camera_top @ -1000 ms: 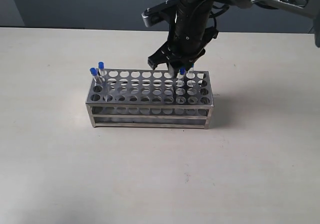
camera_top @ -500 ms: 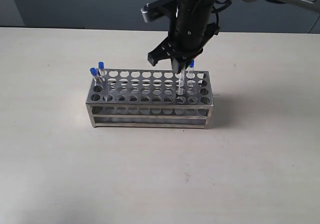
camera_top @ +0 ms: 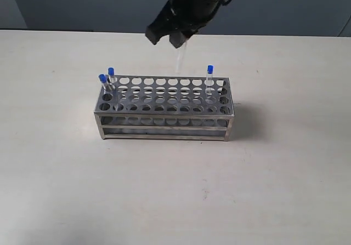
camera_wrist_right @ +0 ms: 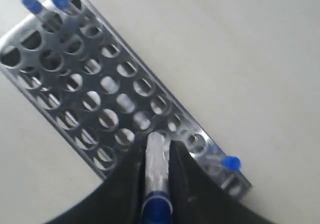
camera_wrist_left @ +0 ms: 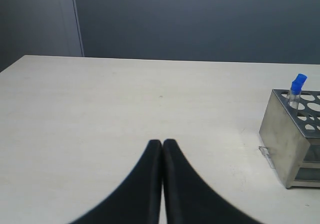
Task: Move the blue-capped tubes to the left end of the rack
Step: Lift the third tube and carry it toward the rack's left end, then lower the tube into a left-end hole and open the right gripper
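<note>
The silver rack (camera_top: 164, 110) stands mid-table. Two blue-capped tubes (camera_top: 102, 84) (camera_top: 111, 76) sit in holes at its left end, and one more tube (camera_top: 209, 76) stands near its right end at the back. My right gripper (camera_top: 176, 39) hangs high above the rack, shut on the fourth blue-capped tube (camera_top: 179, 58), which dangles clear of the holes. In the right wrist view that held tube (camera_wrist_right: 156, 174) lies between the black fingers, over the rack (camera_wrist_right: 115, 98). My left gripper (camera_wrist_left: 162, 144) is shut and empty, high over the table left of the rack (camera_wrist_left: 290, 139).
The pale table (camera_top: 66, 184) stretches wide around the rack. A dark wall (camera_top: 82, 4) runs behind it. The right arm's black body fills the top centre of the exterior view.
The right gripper rose from the rack's right part and shifted left, pulling one blue-capped tube fully out of its hole. The other three tubes stayed put.
</note>
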`<state>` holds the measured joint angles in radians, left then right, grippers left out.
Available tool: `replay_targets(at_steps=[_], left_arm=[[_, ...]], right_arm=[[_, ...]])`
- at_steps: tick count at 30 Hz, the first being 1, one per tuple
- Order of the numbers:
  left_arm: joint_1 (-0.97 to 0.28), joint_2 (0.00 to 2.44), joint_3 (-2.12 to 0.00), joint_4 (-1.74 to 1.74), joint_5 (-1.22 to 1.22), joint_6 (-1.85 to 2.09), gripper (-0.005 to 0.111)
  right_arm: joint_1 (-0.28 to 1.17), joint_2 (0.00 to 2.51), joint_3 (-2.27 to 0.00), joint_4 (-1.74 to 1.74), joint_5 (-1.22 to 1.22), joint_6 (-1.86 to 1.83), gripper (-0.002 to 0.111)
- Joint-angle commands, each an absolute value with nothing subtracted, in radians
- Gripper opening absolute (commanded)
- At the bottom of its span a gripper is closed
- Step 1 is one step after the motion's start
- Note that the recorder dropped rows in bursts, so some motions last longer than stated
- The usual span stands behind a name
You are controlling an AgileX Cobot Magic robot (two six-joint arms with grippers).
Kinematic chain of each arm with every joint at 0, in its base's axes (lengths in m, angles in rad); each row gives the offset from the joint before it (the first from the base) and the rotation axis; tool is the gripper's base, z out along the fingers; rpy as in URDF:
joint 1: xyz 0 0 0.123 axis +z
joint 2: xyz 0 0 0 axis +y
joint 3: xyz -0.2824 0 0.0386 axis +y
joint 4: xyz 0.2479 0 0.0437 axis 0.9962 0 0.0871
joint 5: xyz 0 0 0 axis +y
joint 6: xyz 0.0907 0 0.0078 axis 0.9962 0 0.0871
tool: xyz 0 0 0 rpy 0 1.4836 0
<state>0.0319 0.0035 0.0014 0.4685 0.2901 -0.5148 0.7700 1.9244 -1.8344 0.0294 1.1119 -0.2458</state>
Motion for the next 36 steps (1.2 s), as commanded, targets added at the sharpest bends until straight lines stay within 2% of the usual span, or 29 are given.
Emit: replay_targets(at_steps=[1,4,12,36], left_arm=[[0.028,0.0,0.0,0.468,0.292,-0.516,0.001],[0.028,0.0,0.0,0.468,0.292,-0.516,0.001],[0.028,0.0,0.0,0.468,0.292,-0.516,0.001],[0.028,0.0,0.0,0.468,0.29,-0.516,0.001]], right_arm=[[0.8,1.925,-1.834,0.209,1.016,-0.405,-0.001],[0.828,1.953,-1.834,0.293,0.961,-0.484,-0.001],[0.862,2.067,-1.91,0.324,0.995,-0.506,-0.001],[0.863,2.186,-1.94,0.342,0.906,-0.557,-0.001]])
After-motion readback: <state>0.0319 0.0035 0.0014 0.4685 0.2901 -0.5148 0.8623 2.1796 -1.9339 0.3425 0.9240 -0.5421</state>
